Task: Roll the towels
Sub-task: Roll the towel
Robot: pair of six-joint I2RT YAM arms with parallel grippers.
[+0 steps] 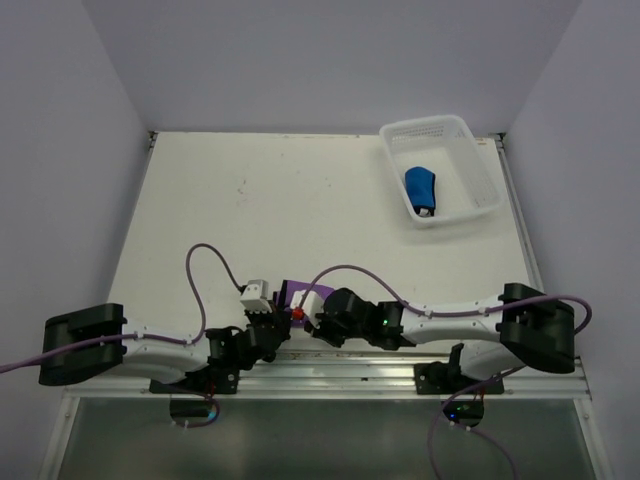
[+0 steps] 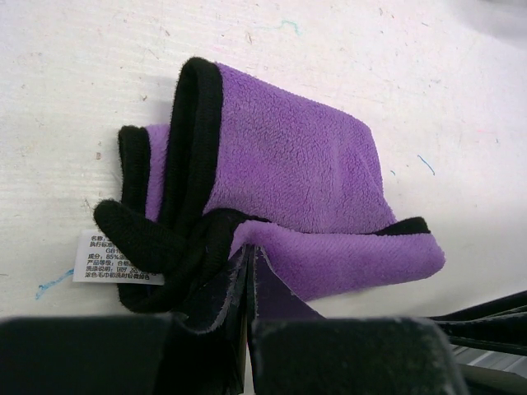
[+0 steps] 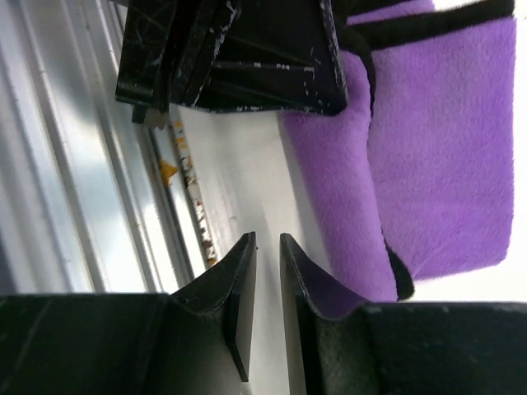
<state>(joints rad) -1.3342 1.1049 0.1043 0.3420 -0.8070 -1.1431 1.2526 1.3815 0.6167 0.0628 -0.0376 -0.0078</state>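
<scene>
The purple towel [image 2: 288, 156] with a dark hem lies loosely folded over at the table's near edge [image 1: 297, 292]. My left gripper [image 2: 249, 255] is shut, its tips pinching the towel's near fold beside the bunched black hem and a white care label [image 2: 103, 257]. My right gripper [image 3: 268, 239] hovers just right of it over bare table, open by a narrow gap with nothing between the jaws. The purple towel [image 3: 445, 164] sits beside its right finger. From above, the left gripper [image 1: 272, 318] and right gripper [image 1: 312, 320] stand close together. The blue towel [image 1: 421, 190] lies rolled in the basket.
A white perforated basket [image 1: 430, 124] stands at the far right corner of the table. A metal rail [image 1: 350, 365] runs along the near edge, close beside the right gripper's left finger [image 3: 235, 280]. White walls enclose the table on three sides.
</scene>
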